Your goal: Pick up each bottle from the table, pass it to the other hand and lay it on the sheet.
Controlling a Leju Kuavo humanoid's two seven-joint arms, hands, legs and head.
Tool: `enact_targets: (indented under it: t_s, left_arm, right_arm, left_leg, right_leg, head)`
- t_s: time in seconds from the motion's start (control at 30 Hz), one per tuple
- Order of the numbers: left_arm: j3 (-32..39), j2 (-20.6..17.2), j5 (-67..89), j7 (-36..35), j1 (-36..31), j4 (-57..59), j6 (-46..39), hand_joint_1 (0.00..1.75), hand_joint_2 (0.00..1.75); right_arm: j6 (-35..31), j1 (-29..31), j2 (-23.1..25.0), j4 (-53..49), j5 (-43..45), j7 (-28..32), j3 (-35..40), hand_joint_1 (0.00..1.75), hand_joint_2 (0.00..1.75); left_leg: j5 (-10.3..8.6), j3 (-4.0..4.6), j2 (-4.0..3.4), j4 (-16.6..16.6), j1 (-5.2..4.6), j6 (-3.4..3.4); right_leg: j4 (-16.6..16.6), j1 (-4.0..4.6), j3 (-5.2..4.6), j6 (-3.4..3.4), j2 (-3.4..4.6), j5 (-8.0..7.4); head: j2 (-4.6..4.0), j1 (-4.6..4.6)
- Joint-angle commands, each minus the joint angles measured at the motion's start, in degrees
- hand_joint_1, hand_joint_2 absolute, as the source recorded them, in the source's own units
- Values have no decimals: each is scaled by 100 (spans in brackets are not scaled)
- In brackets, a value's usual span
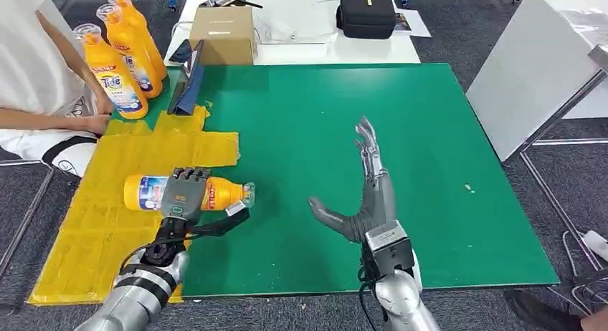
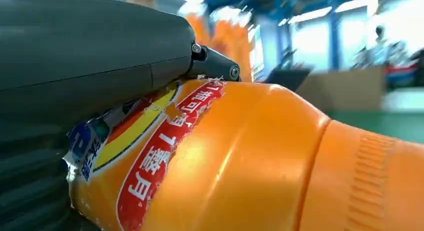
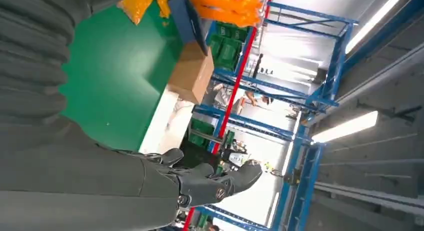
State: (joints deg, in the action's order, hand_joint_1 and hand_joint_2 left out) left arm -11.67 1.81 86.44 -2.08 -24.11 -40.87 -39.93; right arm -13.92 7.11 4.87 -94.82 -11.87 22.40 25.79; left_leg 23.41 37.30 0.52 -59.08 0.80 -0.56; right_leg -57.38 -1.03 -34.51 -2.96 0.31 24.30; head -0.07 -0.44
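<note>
An orange bottle (image 1: 219, 194) with a clear cap is held sideways in the air above the right edge of the yellow sheet (image 1: 93, 223), cap over the green mat. My left hand (image 1: 183, 194) grips it around the middle; in the left wrist view the bottle (image 2: 240, 161) sits right against the hand (image 2: 85, 66). My right hand (image 1: 367, 191) is open above the green mat, fingers stretched forward and thumb out to the left, apart from the bottle. The right wrist view shows its straight fingers (image 3: 210, 183) holding nothing. Three more orange bottles (image 1: 115, 77) stand upright at the far left.
A person (image 1: 36, 80) sits at the left with a hand near the standing bottles. A dark blue folder (image 1: 188, 84) leans beside them. A cardboard box (image 1: 224, 34) and a black case (image 1: 366, 12) rest on the white table behind the green mat (image 1: 430, 166).
</note>
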Motion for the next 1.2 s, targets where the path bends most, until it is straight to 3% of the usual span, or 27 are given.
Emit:
enact_targets:
  t_s: [0.03,0.17,0.6,0.63,0.67,0.77,0.8,0.9,1.2]
  left_arm:
    - [661,-165,-54,-3,-434,1478,-7,175,175]
    - [1026,-61,-538,277,-617,1925,-7,175,175]
    - [1114,-33,-649,252,-814,2250,295,175,175]
    - [1130,-25,-667,254,-815,2255,286,152,175]
    - [1168,-9,-714,324,-808,2242,171,0,175]
    - [1260,28,-869,552,-794,2231,77,0,175]
    - [1308,65,-1048,988,-743,2134,-7,0,175]
    - [1263,134,-1036,1409,-547,1676,-7,0,175]
    - [998,373,-861,2114,-146,748,-7,0,175]
  right_arm:
    - [16,341,-119,376,8,-13,164,0,175]
    - [49,407,-54,531,2,-10,247,0,175]
    - [112,540,5,640,-19,-38,316,0,175]
    - [117,562,6,665,-23,-47,318,0,175]
    - [126,589,-1,701,-39,-68,332,0,175]
    - [121,621,1,745,-42,-73,336,0,175]
    - [113,635,-5,787,-42,-71,329,0,175]
    - [105,629,-17,844,-40,-74,302,0,175]
    - [129,671,9,954,-28,-89,231,0,175]
  left_leg:
    - [10,-27,-19,5,2,-1]
    - [8,-37,-21,10,1,-2]
    - [-4,-72,-6,11,-1,9]
    - [-5,-81,-17,19,0,8]
    - [-4,-80,-10,13,0,9]
    - [-6,-81,-8,11,-1,11]
    - [-8,-83,-13,16,1,10]
    - [-8,-83,-10,16,-1,9]
    - [-6,-75,0,14,0,7]
  right_leg:
    - [7,5,24,11,13,3]
    - [11,4,37,12,15,2]
    - [6,2,73,10,8,0]
    - [13,4,77,15,15,-5]
    - [8,4,78,11,11,-2]
    - [6,3,79,11,9,-1]
    - [11,5,80,15,12,-5]
    - [10,2,80,14,10,-4]
    - [12,2,79,13,1,0]
  head:
    - [0,0]
    - [0,-2]
    - [0,0]
    - [0,0]
    - [0,0]
    - [0,0]
    - [0,0]
    - [0,0]
    - [0,0]
